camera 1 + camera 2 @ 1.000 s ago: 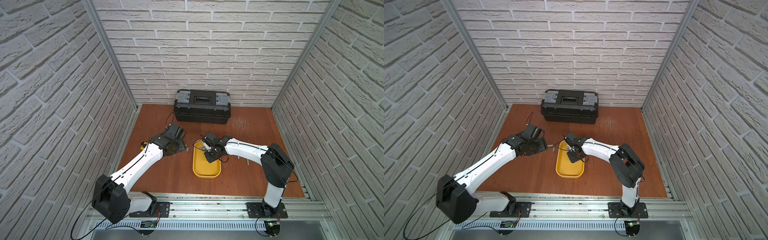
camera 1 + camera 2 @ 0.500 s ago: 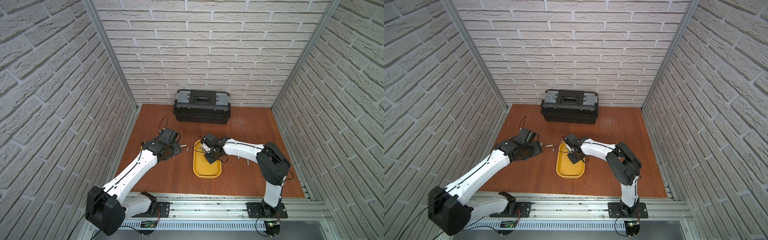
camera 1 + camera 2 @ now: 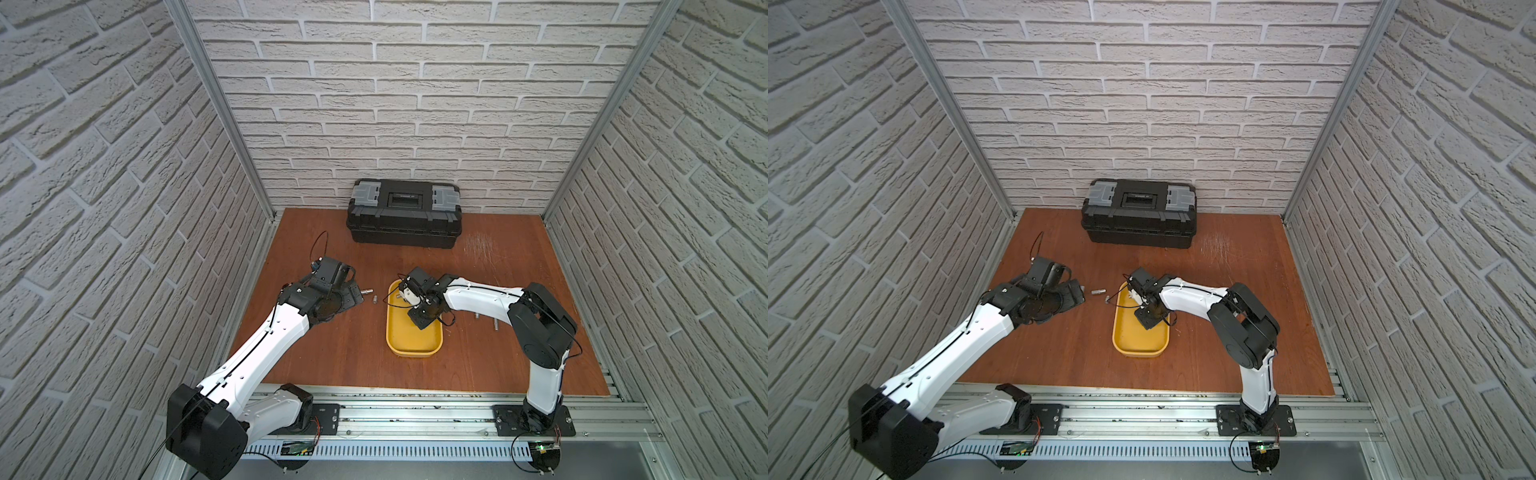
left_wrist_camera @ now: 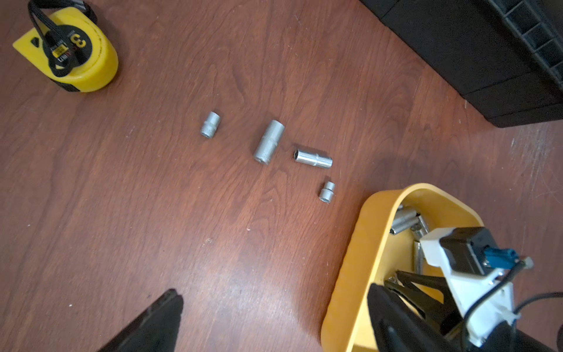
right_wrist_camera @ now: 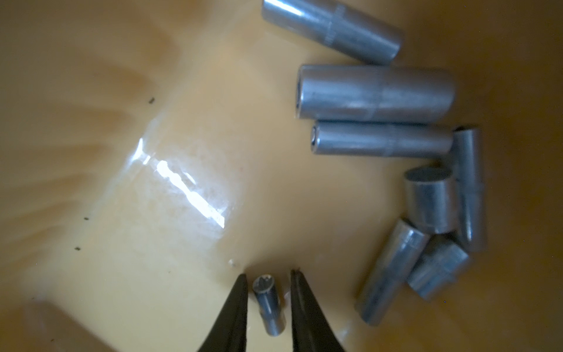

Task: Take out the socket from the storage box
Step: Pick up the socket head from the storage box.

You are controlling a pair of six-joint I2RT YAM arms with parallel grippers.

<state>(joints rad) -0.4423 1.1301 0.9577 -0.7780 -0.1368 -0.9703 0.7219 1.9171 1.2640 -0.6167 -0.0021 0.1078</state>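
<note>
While among sockets (image 5: 374,93) in the storage box (image 3: 413,351), right tool (image 5: 268,272) slightly apart astride one; left tool (image 4: 274,292) splayed.

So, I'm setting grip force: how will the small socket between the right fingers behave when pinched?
The small socket is a smooth cylinder lying on its side, so it may roll or squirt from the fingers. It looks metallic: probably rigid, heavy for its size.

the sockets (image 5: 374,93) look matt grey metal, the storage box (image 5: 182,183) glossy plastic, the table (image 4: 152,213) smooth wood.
</note>
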